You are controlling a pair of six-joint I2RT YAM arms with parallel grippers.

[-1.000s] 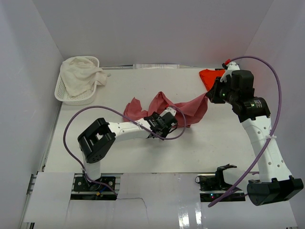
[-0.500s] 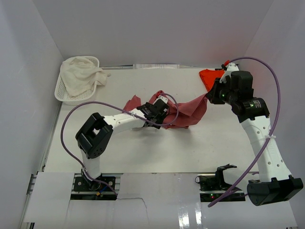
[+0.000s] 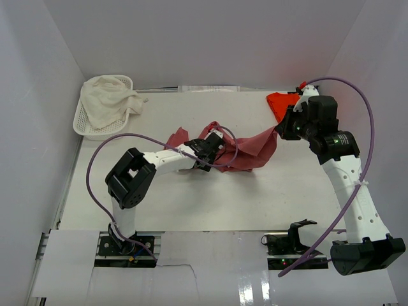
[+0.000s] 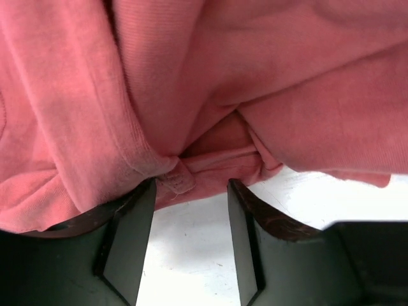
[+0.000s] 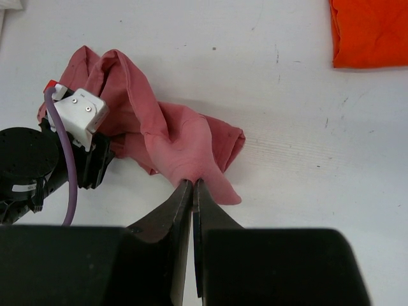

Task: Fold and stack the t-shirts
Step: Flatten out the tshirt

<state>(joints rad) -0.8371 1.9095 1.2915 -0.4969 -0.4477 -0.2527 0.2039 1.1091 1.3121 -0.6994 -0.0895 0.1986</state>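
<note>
Progress on the task is judged to be partial. The orange-red t-shirt [image 5: 370,32] is seen lying flat on the desk [image 3: 191,210], ahead of the right hand [image 5: 192,182] and off to its right, well apart from it. Its visible edges are straight, so it is taken to be folded already, though only part of it is shown closely. The rose-red t-shirt [image 3: 252,150] is not folded: it is bunched in loose ridges between the two hands. One edge of it is pinched by the right hand, whose fingers are pressed together on the cloth, and the cloth is drawn up from the desk to that pinch. The left hand [image 4: 191,183] is set low at the opposite side of the heap. Its fingers are held apart, with a hemmed fold lying right at their tips and bare desk seen in the gap, so no grip is made out there yet. Most of the work on this shirt is judged to be left: a second hold is to be secured, the cloth spread flat, folded, and laid on the orange-red one. A white basket [image 3: 86,127] holding a pale cloth [image 3: 108,102] is noted well apart from both hands, on the left hand's side.
</note>
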